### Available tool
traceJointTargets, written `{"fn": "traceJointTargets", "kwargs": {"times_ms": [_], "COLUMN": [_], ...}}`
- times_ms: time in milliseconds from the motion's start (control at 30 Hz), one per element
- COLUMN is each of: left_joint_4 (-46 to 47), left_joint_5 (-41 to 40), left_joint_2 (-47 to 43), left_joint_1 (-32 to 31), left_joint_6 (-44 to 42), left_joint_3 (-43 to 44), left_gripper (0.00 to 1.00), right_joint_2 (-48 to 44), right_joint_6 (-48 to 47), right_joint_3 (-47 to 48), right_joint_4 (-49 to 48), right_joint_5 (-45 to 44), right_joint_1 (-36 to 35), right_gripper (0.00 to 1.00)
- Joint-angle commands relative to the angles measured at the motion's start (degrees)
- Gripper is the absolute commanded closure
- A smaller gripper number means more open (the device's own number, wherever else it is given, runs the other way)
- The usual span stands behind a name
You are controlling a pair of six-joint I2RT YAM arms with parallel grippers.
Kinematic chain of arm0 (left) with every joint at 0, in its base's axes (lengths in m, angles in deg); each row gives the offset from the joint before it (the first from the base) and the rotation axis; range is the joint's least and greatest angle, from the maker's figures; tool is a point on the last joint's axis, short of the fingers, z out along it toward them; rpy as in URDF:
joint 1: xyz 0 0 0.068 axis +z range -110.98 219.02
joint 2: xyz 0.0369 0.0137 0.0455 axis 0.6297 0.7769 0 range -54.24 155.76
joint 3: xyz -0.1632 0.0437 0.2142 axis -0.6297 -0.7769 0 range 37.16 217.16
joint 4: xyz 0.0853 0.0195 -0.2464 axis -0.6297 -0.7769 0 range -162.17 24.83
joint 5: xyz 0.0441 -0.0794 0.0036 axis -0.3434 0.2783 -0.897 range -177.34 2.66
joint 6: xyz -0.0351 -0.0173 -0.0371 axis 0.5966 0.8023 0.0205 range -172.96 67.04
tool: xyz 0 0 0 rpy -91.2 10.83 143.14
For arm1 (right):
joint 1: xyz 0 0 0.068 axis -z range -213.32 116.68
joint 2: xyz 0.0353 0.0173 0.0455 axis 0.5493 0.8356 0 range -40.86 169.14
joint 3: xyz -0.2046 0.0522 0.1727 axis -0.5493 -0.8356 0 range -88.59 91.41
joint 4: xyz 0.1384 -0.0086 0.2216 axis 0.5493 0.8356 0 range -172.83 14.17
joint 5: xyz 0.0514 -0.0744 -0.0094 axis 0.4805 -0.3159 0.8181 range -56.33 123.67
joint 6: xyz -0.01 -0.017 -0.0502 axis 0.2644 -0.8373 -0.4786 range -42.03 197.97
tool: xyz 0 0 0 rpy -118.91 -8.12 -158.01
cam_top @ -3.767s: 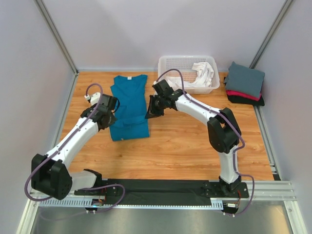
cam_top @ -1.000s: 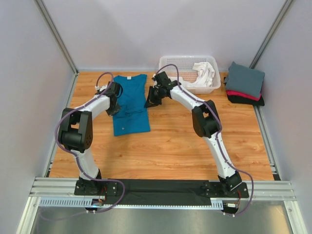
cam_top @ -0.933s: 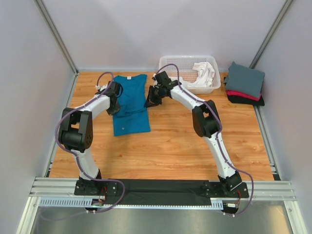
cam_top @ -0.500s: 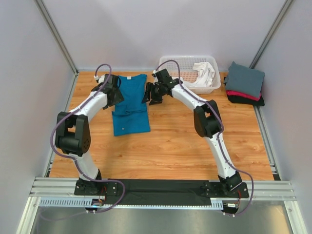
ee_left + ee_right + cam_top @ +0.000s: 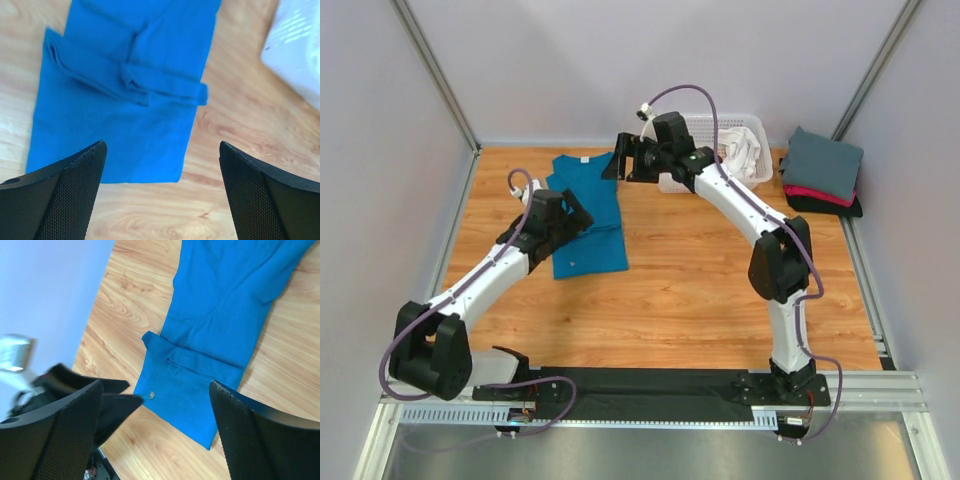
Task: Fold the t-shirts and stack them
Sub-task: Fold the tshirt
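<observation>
Status: the sleeve fold looks done on the teal-blue t-shirt [image 5: 588, 205]. It lies flat as a narrow strip on the table [image 5: 700, 290], left of centre, collar toward the far wall, both sleeves tucked across its middle. By that I'd say you're between folds, and the lengthwise one comes next, hem up to collar.

Your left gripper [image 5: 162, 150] has its jaws wide with nothing in them and hangs over the hem half of the shirt. Your right gripper [image 5: 155, 387] is also wide and empty, up above the collar end, close to the basket [image 5: 756, 160].

Next move, my call: bring both down on the two hem corners, pinch through all layers, and carry toward the collar. The right one has the longer trip. The tucked sleeves sit loose, so a shallow pinch could drag them out.

Around:
- The basket is at the far edge with a white t-shirt [image 5: 740, 148] in it, and the right arm [image 5: 740, 205] crosses its left end.
- The folded stack [image 5: 820, 165] is far right, grey on top, red-pink and black under, well apart from the work.
- Nothing lies on the teal shirt. The only crowding is the two arms over it.
</observation>
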Motion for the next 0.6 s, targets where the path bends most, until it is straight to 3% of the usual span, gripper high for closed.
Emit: {"fn": "traceJointTargets", "kwargs": {"times_ms": [0, 133, 333, 567], "left_joint_4": [7.88, 11.47, 19.48, 20.54], "left_joint_5": [1.62, -0.48, -4.44, -7.08], "left_joint_2": [3.22, 6.13, 10.70, 17.90], "left_joint_1": [-1.14, -1.23, -1.32, -1.32], "left_joint_6": [8.25, 12.29, 17.84, 19.68], "left_joint_3": [-3.31, -4.37, -6.31, -1.83], "left_gripper": [0.01, 0.00, 0.00, 0.01], "right_joint_2": [-7.63, -14.41, -23.37, -29.09], "right_joint_6": [-3.89, -5.21, -3.98, -3.80], "right_joint_3": [-2.66, -8.73, -20.84, -28.33], "right_joint_4": [0.28, 1.34, 0.99, 0.55], "right_joint_5": [-6.48, -14.57, -21.69, -23.72], "right_joint_1": [-0.20, 0.50, 4.63, 9.46], "right_gripper": [0.11, 0.00, 0.00, 0.00]}}
